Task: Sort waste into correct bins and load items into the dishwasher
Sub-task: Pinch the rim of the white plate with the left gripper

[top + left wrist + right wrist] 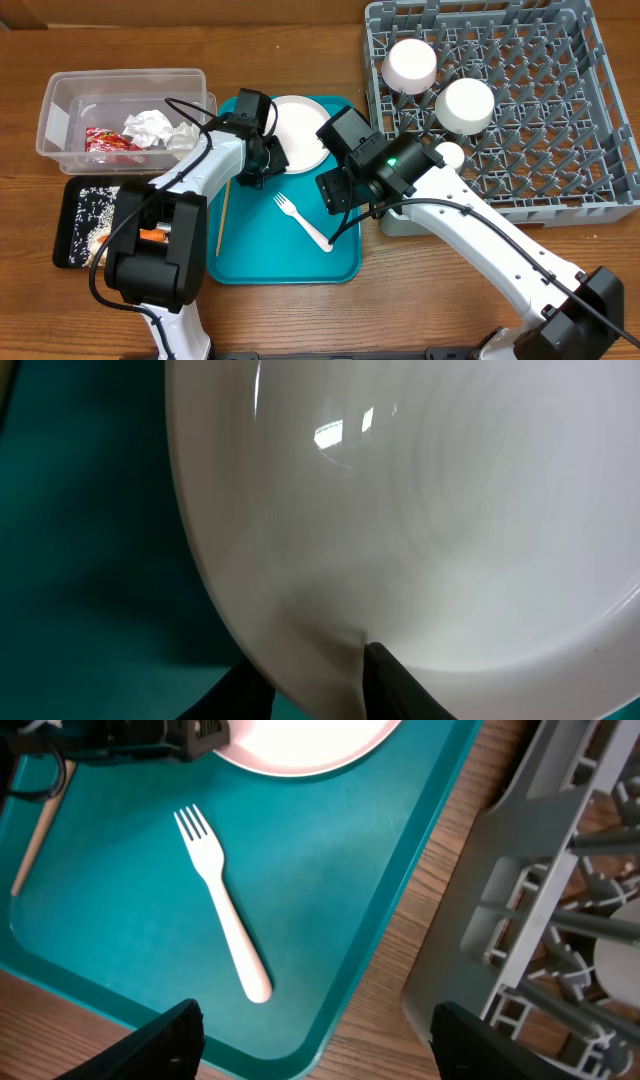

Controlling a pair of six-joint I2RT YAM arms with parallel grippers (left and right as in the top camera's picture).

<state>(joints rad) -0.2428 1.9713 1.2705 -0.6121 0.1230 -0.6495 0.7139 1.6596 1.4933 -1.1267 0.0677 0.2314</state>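
The round white plate (300, 125) lies at the back of the teal tray (260, 250). My left gripper (266, 160) is at the plate's left edge. In the left wrist view the plate (450, 510) fills the frame, and its rim sits between the two dark fingers (395, 685), one above and one beneath: my left gripper (310, 672) is still part open around the rim. The white fork (303, 221) lies loose on the tray. My right gripper (334, 192) hovers open above the tray's right side. The fork (225, 910) lies ahead of its wide-spread fingers (150, 1040), untouched.
The grey dish rack (520, 170) at right holds two upturned bowls (411, 63) (465, 105) and a small cup (451, 154). The clear tub (50, 120) holds a red wrapper (108, 141) and napkins (150, 127). The black tray (70, 255) holds grains. A wooden stick (221, 215) lies along the teal tray's left edge.
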